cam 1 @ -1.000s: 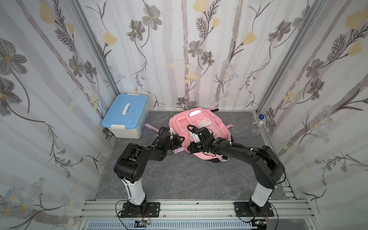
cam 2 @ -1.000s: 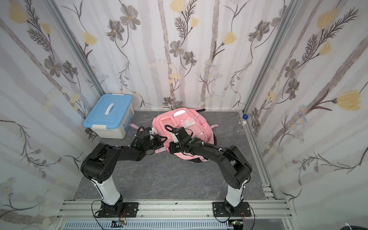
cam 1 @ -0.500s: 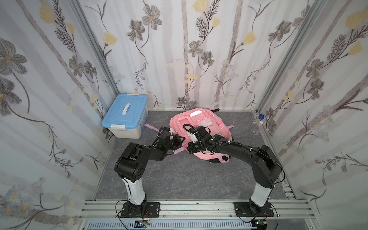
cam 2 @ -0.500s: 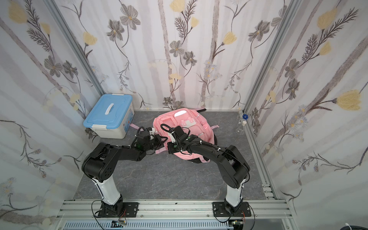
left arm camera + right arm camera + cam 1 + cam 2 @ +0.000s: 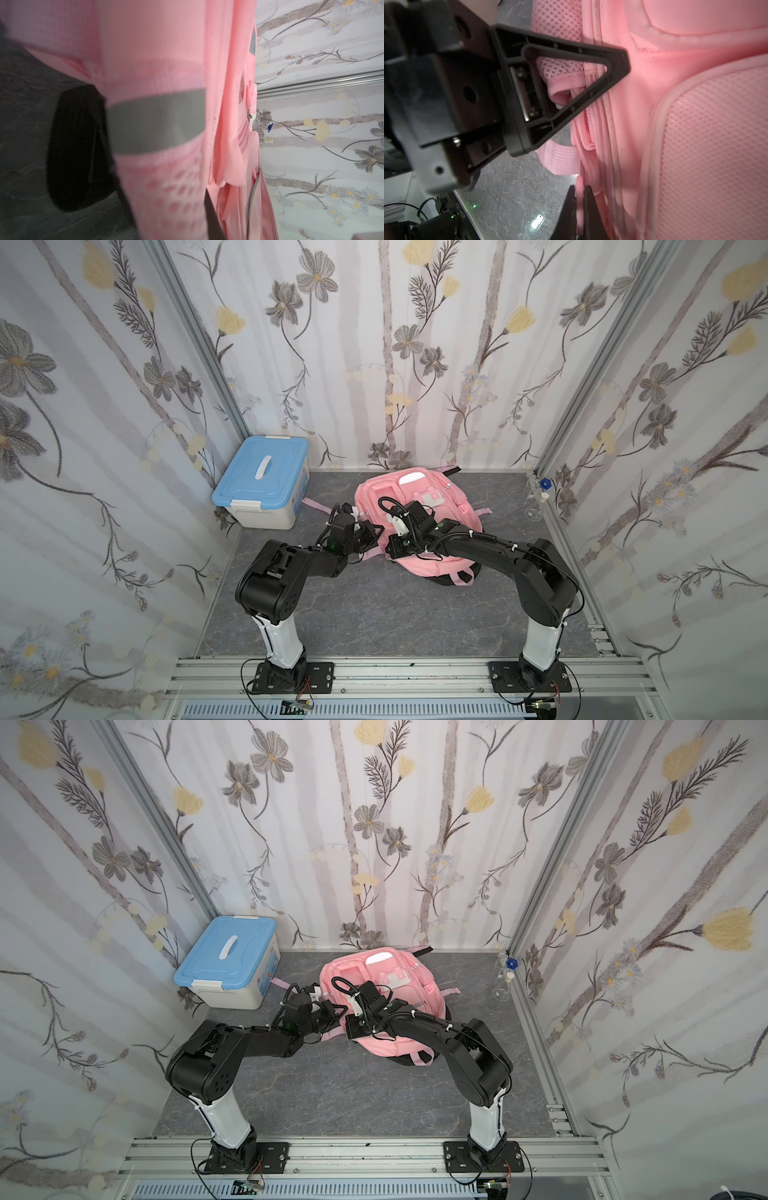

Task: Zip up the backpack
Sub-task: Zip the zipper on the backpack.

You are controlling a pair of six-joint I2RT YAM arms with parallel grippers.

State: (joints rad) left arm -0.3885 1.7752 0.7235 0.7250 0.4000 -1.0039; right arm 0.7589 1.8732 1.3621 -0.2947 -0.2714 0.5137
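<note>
The pink backpack (image 5: 432,493) (image 5: 399,973) lies flat on the grey floor, seen in both top views. My left gripper (image 5: 374,533) (image 5: 337,1011) is at its left edge, shut on a pink mesh strap (image 5: 560,81). In the left wrist view only one dark finger (image 5: 213,220) shows beside that strap (image 5: 166,187). My right gripper (image 5: 579,190) (image 5: 392,547) is just beside the left one at the backpack's near-left edge. It is shut on a small pink zipper pull tab (image 5: 579,182). The zipper line itself is hard to make out.
A white box with a blue lid (image 5: 262,485) stands at the back left by the wall. A glass flask (image 5: 533,512) and a small blue-capped bottle (image 5: 543,483) stand in the back right corner. Floral walls close three sides; a metal rail (image 5: 395,672) runs along the front.
My right gripper has crept slightly to the left along the backpack's edge, still pinching the pink tab. The left gripper has kept its hold and barely moved.
</note>
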